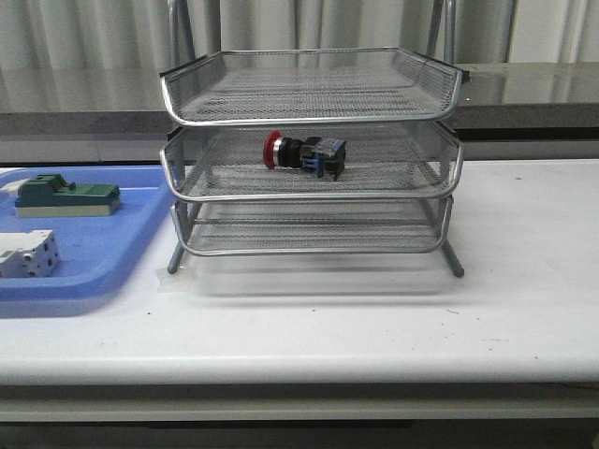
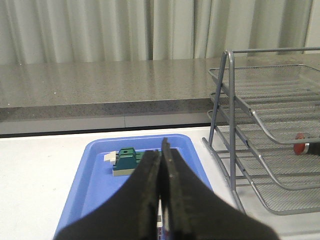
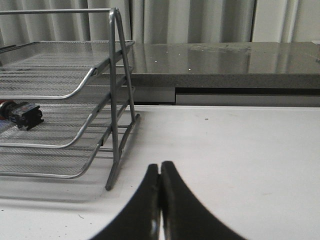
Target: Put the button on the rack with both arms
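Each hand, left hand [image 2: 161,165] and right hand [image 3: 160,172], is closed and empty, clear of the rack [image 1: 309,154]. The button [image 1: 304,152] lies on its side on the middle tier, so the placing looks done.

left pincer [image 2: 161,165] closed, right pincer [image 3: 160,175] closed

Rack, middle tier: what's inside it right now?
The button lies on its side in the rack's middle tier, red head toward the blue tray. Nothing else shows there through the mesh.

No text, label, brand, number or sign can be read in any of the three views. The red-headed push-button switch [image 1: 304,152] on the silver wire-mesh rack [image 1: 312,150] shows no legible marking.
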You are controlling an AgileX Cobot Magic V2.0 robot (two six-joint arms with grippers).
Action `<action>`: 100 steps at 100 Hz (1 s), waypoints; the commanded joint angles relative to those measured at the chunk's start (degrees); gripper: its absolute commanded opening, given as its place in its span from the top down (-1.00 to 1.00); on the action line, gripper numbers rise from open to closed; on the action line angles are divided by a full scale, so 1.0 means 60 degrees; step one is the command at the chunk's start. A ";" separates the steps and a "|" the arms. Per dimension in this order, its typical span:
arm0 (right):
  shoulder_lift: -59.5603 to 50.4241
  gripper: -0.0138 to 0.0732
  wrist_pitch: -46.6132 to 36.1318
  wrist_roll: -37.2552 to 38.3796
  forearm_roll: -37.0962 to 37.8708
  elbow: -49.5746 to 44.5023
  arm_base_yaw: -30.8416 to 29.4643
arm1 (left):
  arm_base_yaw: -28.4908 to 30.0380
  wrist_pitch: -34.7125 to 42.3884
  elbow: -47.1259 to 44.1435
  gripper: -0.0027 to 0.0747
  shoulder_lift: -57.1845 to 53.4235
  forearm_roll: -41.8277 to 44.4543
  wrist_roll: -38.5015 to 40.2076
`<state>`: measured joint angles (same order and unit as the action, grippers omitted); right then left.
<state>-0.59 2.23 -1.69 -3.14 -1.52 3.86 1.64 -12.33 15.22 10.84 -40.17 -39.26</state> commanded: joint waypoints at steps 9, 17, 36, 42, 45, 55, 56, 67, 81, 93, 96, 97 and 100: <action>-0.0200 0.82 -0.0683 0.0017 0.0063 0.0135 -0.0047 | 0.0012 0.0672 0.0254 0.98 0.0087 -0.0062 0.0094; -0.0200 0.82 -0.0683 0.0017 0.0063 0.0135 -0.0047 | 0.0012 0.0634 0.0254 0.98 0.0087 0.0151 0.0094; -0.0200 0.82 -0.0683 0.0017 0.0063 0.0135 -0.0047 | -0.0265 0.0615 0.0234 0.98 0.0087 0.3161 0.2696; -0.0200 0.82 -0.0683 0.0017 0.0063 0.0135 -0.0047 | -0.0474 0.0721 0.0184 0.98 0.0087 0.4580 0.4226; -0.0200 0.82 -0.0683 0.0017 0.0063 0.0135 -0.0047 | -0.0573 0.0830 0.0106 0.98 0.0087 0.5043 0.4711; -0.0200 0.82 -0.0683 0.0017 0.0063 0.0135 -0.0047 | -0.0894 0.1661 -0.0272 0.98 0.0069 0.5982 0.5544; -0.0200 0.82 -0.0683 0.0017 0.0063 0.0135 -0.0047 | -0.0936 0.1730 -0.0304 0.98 0.0068 0.6087 0.5631; -0.0200 0.82 -0.0683 0.0017 0.0063 0.0135 -0.0047 | -0.1154 0.2773 -0.0879 0.98 0.0007 0.6768 0.6251; -0.0200 0.82 -0.0683 0.0017 0.0063 0.0135 -0.0047 | -0.1200 0.3373 -0.1623 0.98 -0.0286 0.6942 0.6612; -0.0200 0.82 -0.0683 0.0017 0.0063 0.0135 -0.0047 | -0.1200 0.3421 -0.2132 0.98 -0.0779 0.6942 0.6630; -0.0200 0.82 -0.0683 0.0017 0.0063 0.0135 -0.0047 | -0.1200 0.3421 -0.2261 0.98 -0.0915 0.6942 0.6630; -0.0200 0.82 -0.0683 0.0017 0.0063 0.0135 -0.0047 | -0.1200 0.3421 -0.2286 0.98 -0.0982 0.6942 0.6630; -0.0200 0.82 -0.0683 0.0017 0.0063 0.0135 -0.0047 | -0.1200 0.3421 -0.2387 0.98 -0.1128 0.6942 0.6630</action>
<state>-0.59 2.33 -1.69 -3.14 -1.52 3.86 -4.98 2.69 0.82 5.56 1.33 -0.40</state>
